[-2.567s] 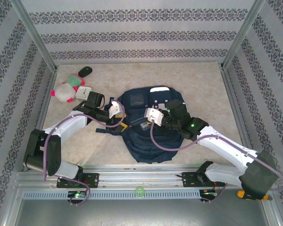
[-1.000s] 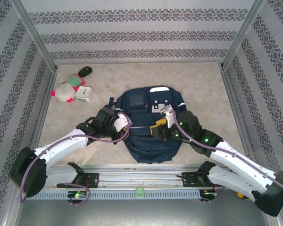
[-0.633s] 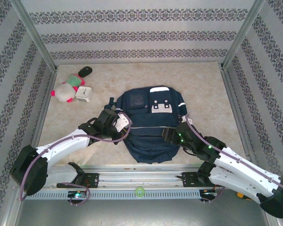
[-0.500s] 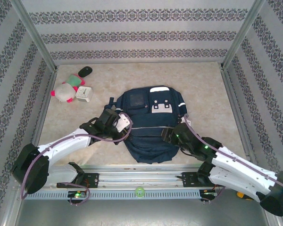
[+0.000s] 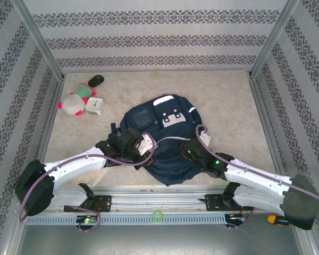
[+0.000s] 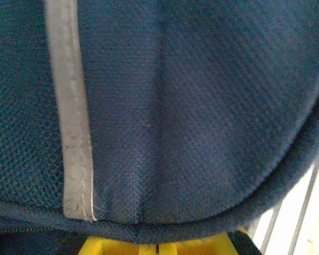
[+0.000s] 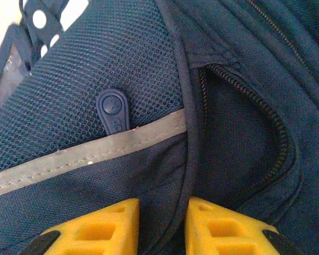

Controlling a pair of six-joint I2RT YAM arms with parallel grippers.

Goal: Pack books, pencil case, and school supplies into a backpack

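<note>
Handling the bag itself is the step you appear to be on. The dark navy fabric backpack lies at the middle of the counter, just beyond the arm bases, with a pincer on each flank. Your left pincer is closed, its yellow tips meeting at the bag's bound hem, which it seems to pinch. Your right pincer has its yellow jaws a little apart astride a piped seam; whether they already bite on it cannot be told. Beside that seam a zip pocket gapes. Judged from this, loading is late or done and closing remains. The next move calls for a firm hold on one side, keeping the fabric taut while the other pincer finds a zip pull; slack cloth could jam the slider.

Compared with half a second earlier, the backpack, then square to the far wall, is turned, its top swung toward the far left and its near part bunched. Both pincers have come inward. The pink-and-white plush toy and white square clock at the far left have not moved.
</note>
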